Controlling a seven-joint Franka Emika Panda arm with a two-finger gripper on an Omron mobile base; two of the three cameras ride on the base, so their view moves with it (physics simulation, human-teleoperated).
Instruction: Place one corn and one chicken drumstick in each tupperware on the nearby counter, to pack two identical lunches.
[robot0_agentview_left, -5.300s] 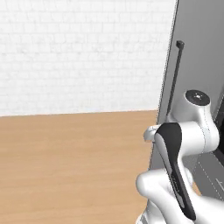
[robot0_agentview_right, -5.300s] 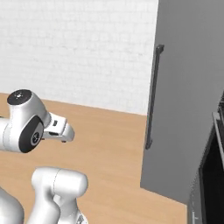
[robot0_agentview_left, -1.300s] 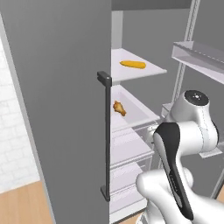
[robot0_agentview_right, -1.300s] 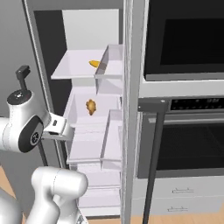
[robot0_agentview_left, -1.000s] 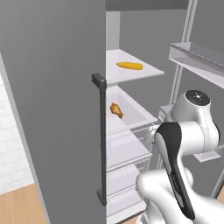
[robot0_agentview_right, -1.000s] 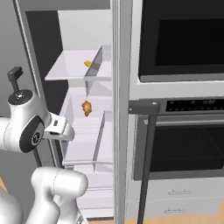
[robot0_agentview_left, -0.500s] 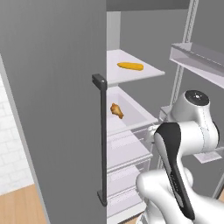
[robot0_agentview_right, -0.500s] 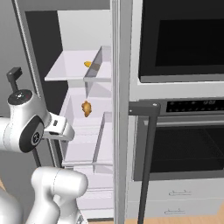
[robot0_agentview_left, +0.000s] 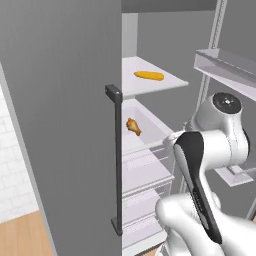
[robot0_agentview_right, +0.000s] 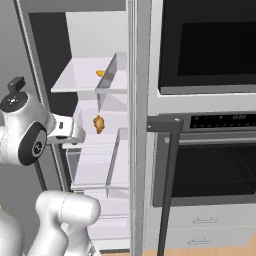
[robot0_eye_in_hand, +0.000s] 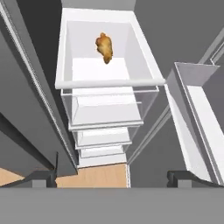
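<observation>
Open grey fridge (robot0_agentview_left: 65, 100) beside a black wall oven (robot0_agentview_right: 210, 100), white shelves and clear drawers inside. On the upper shelf (robot0_agentview_left: 150, 85), a yellow corn (robot0_agentview_left: 148, 75); on the shelf below, a brown chicken drumstick (robot0_eye_in_hand: 104, 47), well ahead of the hand. Fingers (robot0_eye_in_hand: 43, 177) spread wide apart, holding nothing.

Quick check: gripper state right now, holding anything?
Gripper: open and empty, fingers spread wide, well short of the drumstick on the fridge shelf.
</observation>
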